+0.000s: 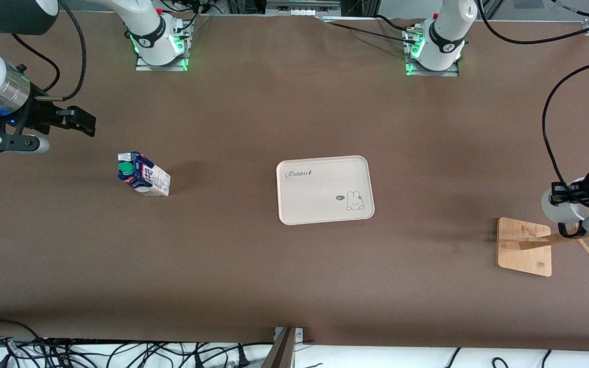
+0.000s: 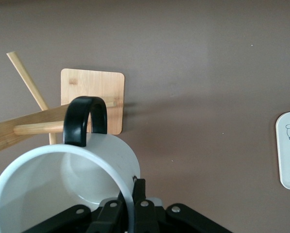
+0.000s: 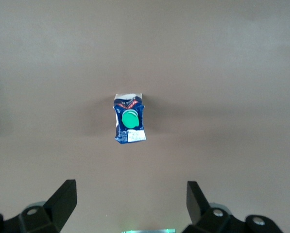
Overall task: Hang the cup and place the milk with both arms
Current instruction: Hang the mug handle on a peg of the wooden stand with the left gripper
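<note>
Left gripper (image 2: pixel 131 206): clamped on the rim of the cup (image 2: pixel 62 187), carried in the air over the wooden rack (image 1: pixel 524 246) at the left arm's end of the table. Black handle (image 2: pixel 84 120) points toward the rack's peg (image 2: pixel 40 128), its loop touching or nearly on the peg; cannot tell which.

Right gripper (image 3: pixel 130 201): jaws wide, holding nothing, high over the right arm's end, waiting. Milk (image 1: pixel 143 174) stands below it, green cap up. Tray (image 1: pixel 325 190) mid-table, bare.
</note>
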Controlling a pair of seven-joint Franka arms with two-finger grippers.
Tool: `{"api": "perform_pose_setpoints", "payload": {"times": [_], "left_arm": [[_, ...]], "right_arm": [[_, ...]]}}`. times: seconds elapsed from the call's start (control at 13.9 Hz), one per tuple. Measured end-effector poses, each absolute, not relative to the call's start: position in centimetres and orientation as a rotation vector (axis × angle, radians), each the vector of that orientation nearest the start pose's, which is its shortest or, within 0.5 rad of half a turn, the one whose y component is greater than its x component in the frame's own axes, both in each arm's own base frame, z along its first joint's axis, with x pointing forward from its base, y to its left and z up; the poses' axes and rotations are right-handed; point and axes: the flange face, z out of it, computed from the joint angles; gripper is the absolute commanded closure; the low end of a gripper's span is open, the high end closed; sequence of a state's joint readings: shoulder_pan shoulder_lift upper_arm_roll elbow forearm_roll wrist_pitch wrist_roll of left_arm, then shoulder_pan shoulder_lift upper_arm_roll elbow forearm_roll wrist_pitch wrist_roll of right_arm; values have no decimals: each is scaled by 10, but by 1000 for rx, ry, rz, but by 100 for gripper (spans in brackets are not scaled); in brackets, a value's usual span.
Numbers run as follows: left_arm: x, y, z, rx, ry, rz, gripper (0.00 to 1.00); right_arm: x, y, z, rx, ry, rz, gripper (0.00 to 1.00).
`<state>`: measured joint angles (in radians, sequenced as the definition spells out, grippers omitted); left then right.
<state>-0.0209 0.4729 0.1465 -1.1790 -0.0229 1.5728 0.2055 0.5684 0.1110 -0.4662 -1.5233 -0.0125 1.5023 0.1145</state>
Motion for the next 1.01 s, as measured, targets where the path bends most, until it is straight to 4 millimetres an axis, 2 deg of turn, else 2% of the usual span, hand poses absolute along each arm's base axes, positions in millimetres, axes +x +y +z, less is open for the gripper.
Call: {"api": "perform_pose_setpoints", "payload": {"times": [0.14, 0.36, 0.65, 0.72, 0.79, 1.01], "left_arm": [[682, 66, 513, -3102, 127, 139, 100], [679, 84, 509, -3122, 77, 148, 100], [677, 98, 504, -3145, 33, 161, 100], [676, 103, 503, -3176, 7, 155, 59], [675, 110, 501, -3205, -24, 149, 1], [673, 125, 501, -3231, -69, 140, 0]], "right_arm": [[570, 65, 580, -3207, 33, 192, 0], [568, 45, 573, -3186, 61, 177, 0], [567, 42, 574, -3164, 52, 163, 0], [567, 39, 574, -3161, 57, 159, 0], [566, 35, 573, -3158, 65, 152, 0], [559, 31, 570, -3157, 75, 136, 0]]}}
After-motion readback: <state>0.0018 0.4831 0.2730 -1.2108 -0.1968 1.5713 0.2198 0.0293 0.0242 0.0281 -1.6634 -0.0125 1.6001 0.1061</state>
